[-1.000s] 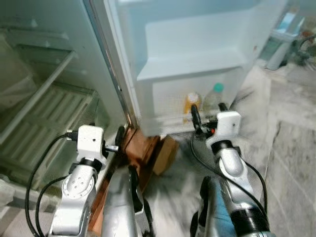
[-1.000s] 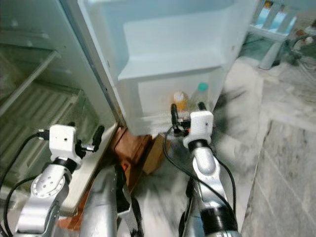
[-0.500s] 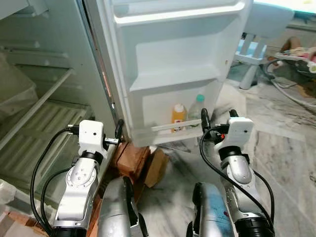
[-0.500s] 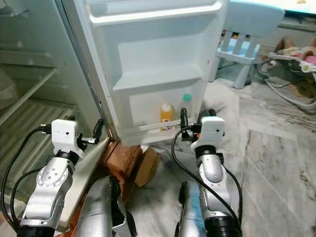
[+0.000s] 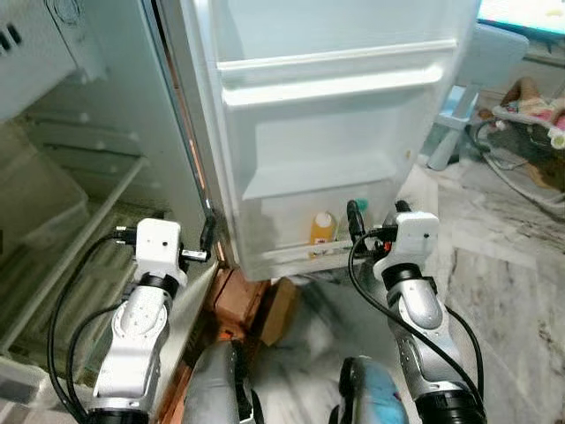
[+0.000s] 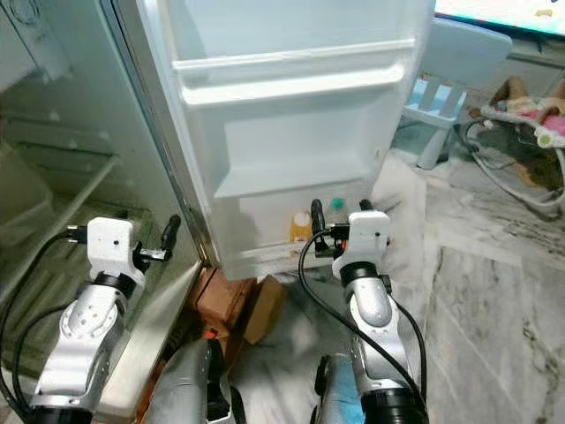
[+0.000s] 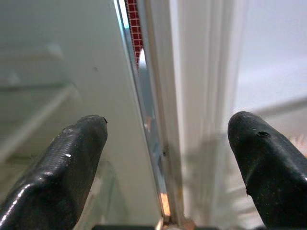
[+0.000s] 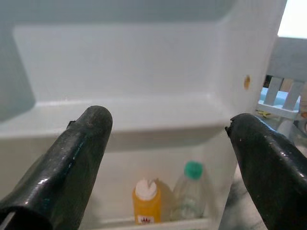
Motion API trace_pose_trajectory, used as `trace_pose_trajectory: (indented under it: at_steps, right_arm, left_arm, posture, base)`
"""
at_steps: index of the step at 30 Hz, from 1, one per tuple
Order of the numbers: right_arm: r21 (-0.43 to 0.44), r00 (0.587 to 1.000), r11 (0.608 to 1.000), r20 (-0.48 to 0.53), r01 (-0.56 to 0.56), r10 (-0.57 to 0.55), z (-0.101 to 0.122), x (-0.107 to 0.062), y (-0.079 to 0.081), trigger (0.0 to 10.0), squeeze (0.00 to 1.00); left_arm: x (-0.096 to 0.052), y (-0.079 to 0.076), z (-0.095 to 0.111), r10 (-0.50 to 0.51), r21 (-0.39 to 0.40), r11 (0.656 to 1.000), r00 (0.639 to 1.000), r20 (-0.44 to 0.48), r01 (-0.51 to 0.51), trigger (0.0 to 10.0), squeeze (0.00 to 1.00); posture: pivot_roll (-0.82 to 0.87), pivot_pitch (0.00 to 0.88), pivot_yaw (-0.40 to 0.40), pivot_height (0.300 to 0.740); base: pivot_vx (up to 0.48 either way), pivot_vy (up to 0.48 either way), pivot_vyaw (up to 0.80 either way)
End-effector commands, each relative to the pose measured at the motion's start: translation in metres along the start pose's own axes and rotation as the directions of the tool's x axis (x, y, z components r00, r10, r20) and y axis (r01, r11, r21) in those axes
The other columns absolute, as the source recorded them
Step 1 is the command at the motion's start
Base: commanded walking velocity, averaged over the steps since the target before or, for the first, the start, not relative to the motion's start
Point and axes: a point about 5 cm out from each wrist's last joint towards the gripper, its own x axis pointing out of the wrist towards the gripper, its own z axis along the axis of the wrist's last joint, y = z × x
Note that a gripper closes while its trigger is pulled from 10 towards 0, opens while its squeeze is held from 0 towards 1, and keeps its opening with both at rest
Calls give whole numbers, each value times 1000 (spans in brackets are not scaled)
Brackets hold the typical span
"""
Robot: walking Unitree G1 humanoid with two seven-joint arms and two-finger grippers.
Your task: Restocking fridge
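Standing on marble floor (image 5: 512, 291) before the open fridge door (image 5: 327, 150), I hold my right claw (image 8: 168, 158) released near its bottom shelf, where an orange bottle (image 8: 145, 201) stands beside a green-capped bottle (image 8: 189, 191); my left claw (image 7: 163, 158), also released, faces the door's hinge edge.

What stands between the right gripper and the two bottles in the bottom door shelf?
Nothing visible: the right gripper, open and empty, faces the orange bottle and green-capped bottle behind the door shelf's low rail.
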Motion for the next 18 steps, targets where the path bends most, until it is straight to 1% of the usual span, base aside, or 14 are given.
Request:
trace_pose_trajectory:
  at_steps: [1, 3, 6, 11, 15, 18]
  right_arm:
    - [-8, 1000, 1000, 11, 2, -2, 5, -2, -3, 10000, 0]
    - [-9, 1000, 1000, 1, 9, -9, 3, -4, -5, 10000, 0]
    - [-6, 1000, 1000, -16, 22, -22, -1, -6, -9, 10000, 0]
    - [3, 999, 999, -40, 35, -35, -5, -8, -11, 10000, 0]
    - [2, 999, 1000, -44, 27, -27, -4, -6, -10, 10000, 0]
    - [8, 998, 1000, -56, 19, -19, -5, -1, -5, 10000, 0]
  left_arm:
    - [0, -1, 2, 1, 11, 1000, 1000, 15, -2, 10000, 0]
    - [-2, -4, -2, -3, -4, 1000, 1000, -1, 3, 10000, 0]
    - [-3, -10, -6, -16, -12, 1000, 1000, -14, 16, 10000, 0]
    - [-1, -13, -9, -22, -16, 1000, 1000, -21, 21, 10000, 0]
    - [2, -16, -7, -38, -11, 999, 999, -8, 38, 10000, 0]
    - [6, -15, -6, -35, -12, 999, 999, -3, 35, 10000, 0]
  posture:
    - [99, 0, 17, 721]
    - [92, 0, 18, 740]
    - [82, 0, 17, 740]
    - [77, 0, 12, 740]
    - [75, 0, 5, 740]
    - [71, 0, 10, 740]
  base:
    - [0, 0, 0]
    - [0, 0, 0]
    - [0, 0, 0]
    - [0, 0, 0]
    - [0, 0, 0]
    - [0, -272, 0]
